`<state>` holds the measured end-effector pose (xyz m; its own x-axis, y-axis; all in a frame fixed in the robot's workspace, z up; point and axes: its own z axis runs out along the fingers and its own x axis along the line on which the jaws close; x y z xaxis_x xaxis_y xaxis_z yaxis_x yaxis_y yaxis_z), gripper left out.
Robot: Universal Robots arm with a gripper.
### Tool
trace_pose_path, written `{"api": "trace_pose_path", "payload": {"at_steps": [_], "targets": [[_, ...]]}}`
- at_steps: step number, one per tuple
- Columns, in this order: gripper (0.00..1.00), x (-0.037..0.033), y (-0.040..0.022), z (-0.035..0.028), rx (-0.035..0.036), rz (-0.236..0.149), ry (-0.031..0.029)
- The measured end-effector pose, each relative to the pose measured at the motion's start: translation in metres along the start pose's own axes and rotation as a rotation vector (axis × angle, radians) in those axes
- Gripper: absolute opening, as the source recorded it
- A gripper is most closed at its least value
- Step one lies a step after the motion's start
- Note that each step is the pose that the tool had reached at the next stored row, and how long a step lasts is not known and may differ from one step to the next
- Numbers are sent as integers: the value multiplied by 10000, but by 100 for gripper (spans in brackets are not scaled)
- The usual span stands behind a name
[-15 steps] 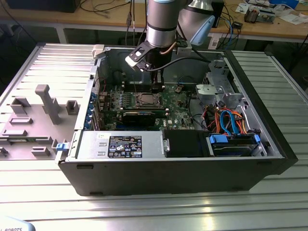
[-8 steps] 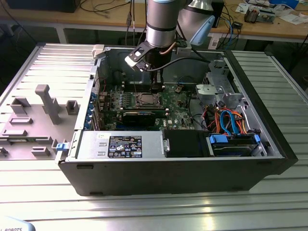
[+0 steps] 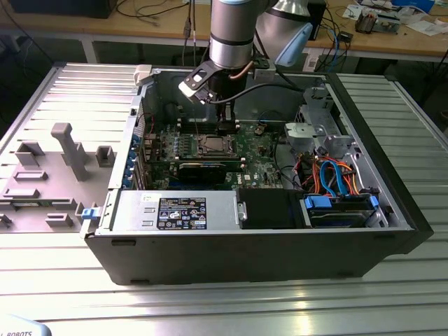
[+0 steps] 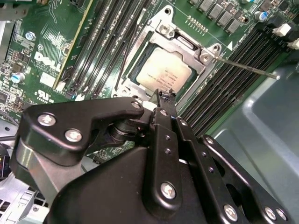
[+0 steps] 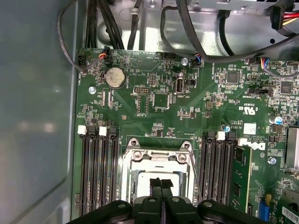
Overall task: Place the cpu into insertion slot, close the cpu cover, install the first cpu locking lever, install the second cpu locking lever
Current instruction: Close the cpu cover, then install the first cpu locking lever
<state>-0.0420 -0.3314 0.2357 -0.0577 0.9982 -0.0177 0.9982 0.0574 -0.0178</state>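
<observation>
The cpu [image 4: 163,72], with its silvery top, lies in the insertion slot [image 3: 210,145] on the green circuit board [image 5: 159,116]. The silver cpu cover [image 4: 187,45] lies flat around it, and the chip shows through the cover's window. In the first wrist view the cover [image 5: 156,156] frames the cpu [image 5: 140,181] too. A thin locking lever [image 4: 247,68] sticks out sideways over the black memory slots. My gripper [image 4: 163,95] hangs just above the socket's edge, fingers shut and holding nothing. Its tips [image 5: 161,183] hide part of the chip.
The board sits in an open computer case [image 3: 245,245] with tall walls. A black card [image 3: 203,168], a power supply [image 3: 161,210] and bundled drive cables [image 3: 329,175] lie toward the exterior view's right and front. A grey fixture tray [image 3: 49,175] lies outside at the exterior view's left.
</observation>
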Motion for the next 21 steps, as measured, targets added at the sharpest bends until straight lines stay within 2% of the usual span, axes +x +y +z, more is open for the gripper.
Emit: {"api": "trace_pose_path", "payload": {"at_steps": [5,21], "targets": [[11,2,-31,1,1,-1,2],[11,2,-43,1,1,-1,2]]}}
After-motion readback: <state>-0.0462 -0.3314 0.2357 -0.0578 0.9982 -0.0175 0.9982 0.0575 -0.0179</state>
